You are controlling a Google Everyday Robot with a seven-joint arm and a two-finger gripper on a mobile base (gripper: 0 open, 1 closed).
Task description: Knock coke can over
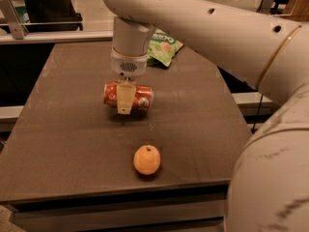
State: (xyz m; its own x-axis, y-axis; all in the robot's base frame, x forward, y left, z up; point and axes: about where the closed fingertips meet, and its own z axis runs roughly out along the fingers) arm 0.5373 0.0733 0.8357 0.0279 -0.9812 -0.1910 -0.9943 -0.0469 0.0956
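The coke can [143,97] lies on its side near the middle of the brown table [67,144], with its long axis going left to right in the camera view. The gripper [124,100] hangs just over it, and its pale tip covers the middle of the can; it is not possible to tell whether the claw is released, clenched or grasping the can. The orange [147,159] sits nearer the front edge, apart from the can, and the green snack bag [164,47] lies at the far side behind the arm.

Since the can is down, the knocking seems done, and the step in hand is probably to leave it cleanly. A good way is to rise straight up. A sideways drag could make the can roll toward the orange or the bag, because a lying can rolls easily across its axis.
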